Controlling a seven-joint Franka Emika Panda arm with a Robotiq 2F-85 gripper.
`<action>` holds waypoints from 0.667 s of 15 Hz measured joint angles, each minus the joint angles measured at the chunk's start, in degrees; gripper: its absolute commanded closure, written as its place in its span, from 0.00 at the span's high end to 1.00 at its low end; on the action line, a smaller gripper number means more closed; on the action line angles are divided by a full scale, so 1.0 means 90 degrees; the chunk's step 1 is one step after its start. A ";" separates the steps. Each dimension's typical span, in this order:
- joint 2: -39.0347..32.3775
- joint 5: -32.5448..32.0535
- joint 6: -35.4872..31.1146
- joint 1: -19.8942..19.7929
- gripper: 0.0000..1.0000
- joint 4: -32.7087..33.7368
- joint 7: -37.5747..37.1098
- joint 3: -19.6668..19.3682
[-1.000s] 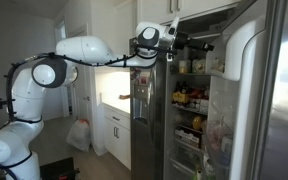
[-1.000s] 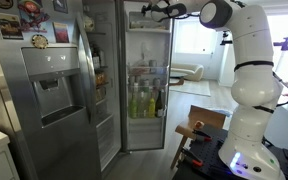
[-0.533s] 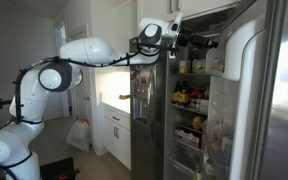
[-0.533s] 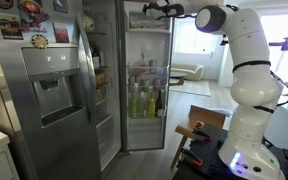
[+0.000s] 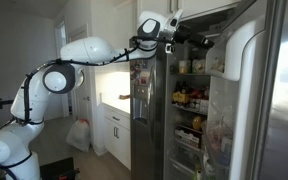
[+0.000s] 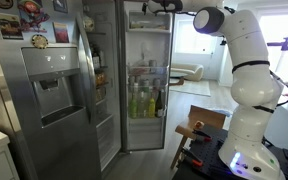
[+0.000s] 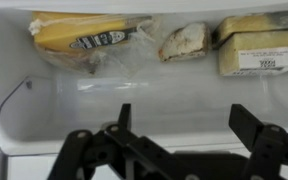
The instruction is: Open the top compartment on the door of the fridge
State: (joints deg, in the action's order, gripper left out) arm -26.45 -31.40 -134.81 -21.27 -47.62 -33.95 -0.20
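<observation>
The fridge [image 5: 189,100] stands open, with its door [image 5: 284,100] swung out. The white glossy top compartment [image 5: 242,45] bulges from the top of the door's lining; it also shows in an exterior view [image 6: 149,22]. My gripper [image 5: 209,43] is open and empty, level with the compartment and just short of its front. An exterior view [image 6: 144,6] shows it at the very top of the door. In the wrist view the two spread fingers [image 7: 184,120] face the compartment's white surface [image 7: 164,95]. Packs of cheese [image 7: 79,38] show above it. Contact cannot be told.
A narrower steel door with a dispenser panel [image 6: 49,90] stands beside the opening. Bottles and jars [image 6: 144,100] fill the bins below the compartment. White cabinets [image 5: 114,125] and a white bag [image 5: 79,133] lie behind my arm. A wooden stand [image 6: 194,130] is near my base.
My wrist has risen a little and the gripper has edged closer to the top of the door. The compartment has not visibly moved.
</observation>
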 measured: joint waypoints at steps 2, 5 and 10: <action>0.0010 0.0308 0.0387 0.0000 1.00 0.0009 0.0560 0.0233; 0.0125 0.0786 0.1163 0.0012 1.00 0.0011 0.1480 0.0672; 0.0591 0.1150 0.2830 0.0164 1.00 -0.0029 0.2626 0.1282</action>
State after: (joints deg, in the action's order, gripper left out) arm -21.14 -21.05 -109.35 -19.79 -47.88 -10.31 11.33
